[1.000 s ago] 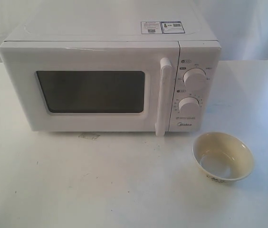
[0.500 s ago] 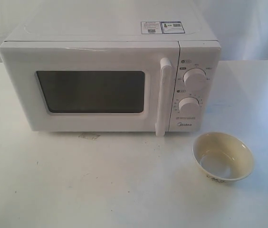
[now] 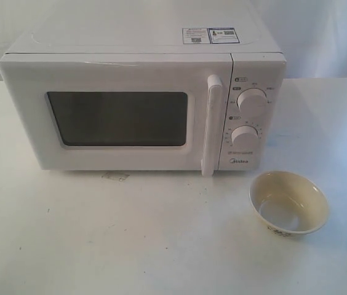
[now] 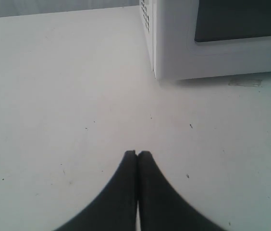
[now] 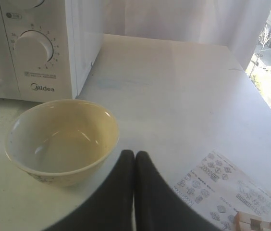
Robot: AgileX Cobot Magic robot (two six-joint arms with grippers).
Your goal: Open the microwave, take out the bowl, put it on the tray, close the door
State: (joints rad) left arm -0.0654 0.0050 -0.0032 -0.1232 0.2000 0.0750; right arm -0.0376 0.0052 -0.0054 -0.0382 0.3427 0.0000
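Bowl (image 3: 288, 203) sits on the table (image 3: 99, 233) near the microwave (image 3: 143, 37), whose door (image 3: 118, 117) is closed. No tray shows. Left gripper (image 4: 137, 154) and right gripper (image 5: 134, 154) are clenched and empty. Seemingly only tray placement remains.

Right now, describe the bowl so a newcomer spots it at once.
Start at the white Midea microwave on the white table. The bowl stands on the table just in front of its two-dial control panel, slightly to the right. It is the only dish there: cream-yellow, empty, with a dark pattern low on its outside.
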